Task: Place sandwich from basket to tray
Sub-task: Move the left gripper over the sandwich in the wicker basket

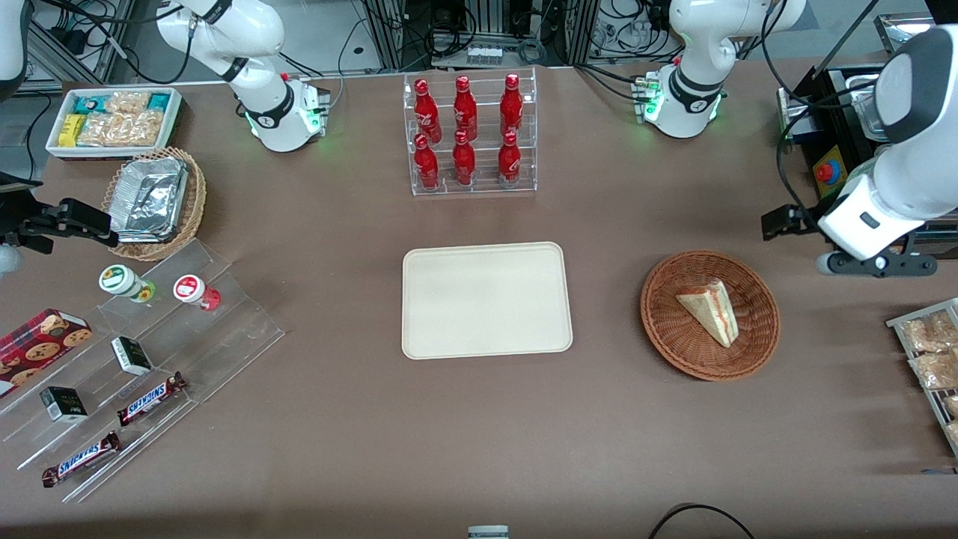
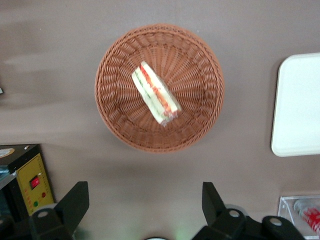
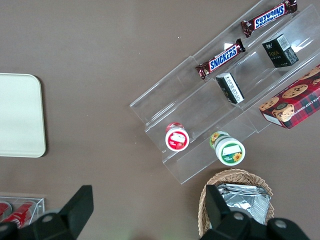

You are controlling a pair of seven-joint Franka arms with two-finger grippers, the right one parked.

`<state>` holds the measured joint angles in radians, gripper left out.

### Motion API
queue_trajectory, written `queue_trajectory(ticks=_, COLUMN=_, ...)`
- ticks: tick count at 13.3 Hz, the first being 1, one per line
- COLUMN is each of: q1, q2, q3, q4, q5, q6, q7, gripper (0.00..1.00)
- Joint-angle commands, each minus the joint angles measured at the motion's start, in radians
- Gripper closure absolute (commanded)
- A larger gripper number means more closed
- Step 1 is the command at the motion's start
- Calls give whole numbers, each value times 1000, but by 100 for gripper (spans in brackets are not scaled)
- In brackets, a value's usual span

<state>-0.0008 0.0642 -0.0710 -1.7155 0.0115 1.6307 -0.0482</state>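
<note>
The small triangular clear-wrapped sandwich [image 2: 155,93] of pale bread, with red and green filling along 1 edge, lies in the round reddish-brown wicker basket [image 2: 112,117], below the spread, empty gripper [image 2: 145,202]. The flat cream rectangular tray [image 1: 486,299] sits well apart.

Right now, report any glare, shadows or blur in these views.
Front view: even light, glare on the foil trays, sandwich sharp in the basket. Left wrist view: soft shadow beside the basket, open gripper dark but sharp, tray washed out. Right wrist view: glare on the clear acrylic shelf.
</note>
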Motion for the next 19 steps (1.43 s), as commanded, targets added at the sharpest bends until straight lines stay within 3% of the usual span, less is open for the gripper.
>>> queue_trajectory(ticks=1, q1=1, q2=20, q3=-4, q4=-53, q5=-5, q6=93, q7=-70, gripper=0)
queue_trajectory(ticks=4, q1=1, q2=26, q3=-6, q4=-160, q5=-7, q6=242, q7=-93, gripper=0)
queue_trajectory(ticks=11, q1=-5, q2=48, q3=-9, q4=-340, q5=-2, q6=492, q7=-459, gripper=0)
queue_trajectory(ticks=19, q1=-19, q2=35, q3=-12, q4=-496, q5=5, q6=678, q7=-622, gripper=0)
